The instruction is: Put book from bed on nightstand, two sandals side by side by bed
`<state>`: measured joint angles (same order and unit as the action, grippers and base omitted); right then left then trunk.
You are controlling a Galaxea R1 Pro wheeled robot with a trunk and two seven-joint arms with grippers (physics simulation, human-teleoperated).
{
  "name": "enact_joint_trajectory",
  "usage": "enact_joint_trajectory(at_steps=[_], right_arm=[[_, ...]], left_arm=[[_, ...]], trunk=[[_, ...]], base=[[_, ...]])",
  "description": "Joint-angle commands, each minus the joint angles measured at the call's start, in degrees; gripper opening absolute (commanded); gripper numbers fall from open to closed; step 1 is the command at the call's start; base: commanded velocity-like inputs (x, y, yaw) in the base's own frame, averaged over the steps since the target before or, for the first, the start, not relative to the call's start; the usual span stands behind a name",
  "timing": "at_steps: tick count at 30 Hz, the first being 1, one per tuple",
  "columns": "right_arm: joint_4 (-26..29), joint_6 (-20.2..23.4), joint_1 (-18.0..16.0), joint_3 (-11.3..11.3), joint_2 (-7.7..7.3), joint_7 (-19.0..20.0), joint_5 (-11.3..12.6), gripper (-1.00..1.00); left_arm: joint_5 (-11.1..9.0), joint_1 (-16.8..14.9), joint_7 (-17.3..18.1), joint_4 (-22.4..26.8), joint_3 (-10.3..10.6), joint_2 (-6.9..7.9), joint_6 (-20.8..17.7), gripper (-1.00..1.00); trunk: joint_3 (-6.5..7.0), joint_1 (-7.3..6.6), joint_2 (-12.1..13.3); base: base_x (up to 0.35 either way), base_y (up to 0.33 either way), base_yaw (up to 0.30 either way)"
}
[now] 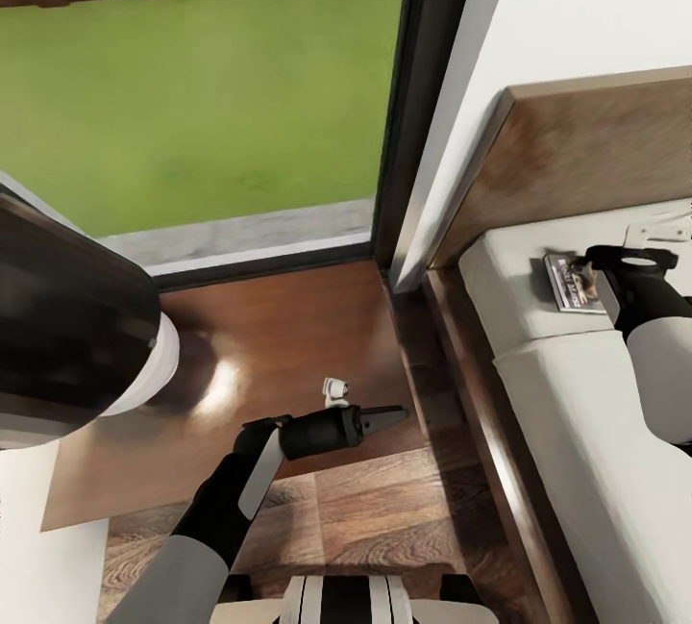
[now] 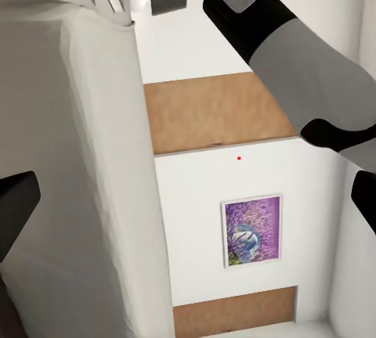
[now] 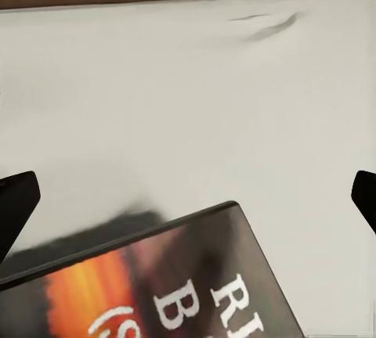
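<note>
Right now the book (image 1: 569,282) lies flat on the white mattress of the bed (image 1: 538,384), at about 3 o'clock in the head view, close to the brown headboard (image 1: 586,158). The right gripper (image 1: 627,259) hangs just over the book's right edge. In the right wrist view the book (image 3: 164,283) is very near, with orange and white letters on its dark cover. Two dark fingers (image 3: 16,205) stand far apart at the sides, so the right fingers are spread wide and hold nothing.

Down at 6 o'clock in the head view, the left gripper (image 1: 384,417) points toward 3 o'clock, over the near edge of the nightstand (image 1: 259,355). The nightstand has a shiny dark brown top and sits between the window (image 1: 202,86) at 11 o'clock and the bed. I cannot tell from the head view if the left fingers are spread. In the left wrist view, dark fingers (image 2: 17,209) show at both sides, far apart, with nothing between them. That view also shows a purple picture (image 2: 252,230) on a white wall (image 2: 235,174) and the right arm (image 2: 298,56).
</note>
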<state>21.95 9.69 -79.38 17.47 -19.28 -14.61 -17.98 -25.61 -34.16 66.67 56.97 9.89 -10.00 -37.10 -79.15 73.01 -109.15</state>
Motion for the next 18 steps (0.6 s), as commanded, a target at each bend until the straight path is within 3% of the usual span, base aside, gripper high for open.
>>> enact_joint_trajectory(at_steps=[1, 18], right_arm=[[-0.3, 0.3, 0.0, 0.3, 0.04, 0.1, -0.1, 1.0], [-0.3, 0.3, 0.0, 0.3, 0.04, 0.1, -0.1, 1.0]], left_arm=[[-0.3, 0.0, 0.0, 0.0, 0.0, 0.0, -0.5, 1.0], [-0.3, 0.0, 0.0, 0.0, 0.0, 0.0, -0.5, 1.0]], trunk=[[0.15, -0.22, 0.4], [0.15, -0.22, 0.4]], base=[[0.0, 0.0, 0.0], [0.0, 0.0, 0.0]])
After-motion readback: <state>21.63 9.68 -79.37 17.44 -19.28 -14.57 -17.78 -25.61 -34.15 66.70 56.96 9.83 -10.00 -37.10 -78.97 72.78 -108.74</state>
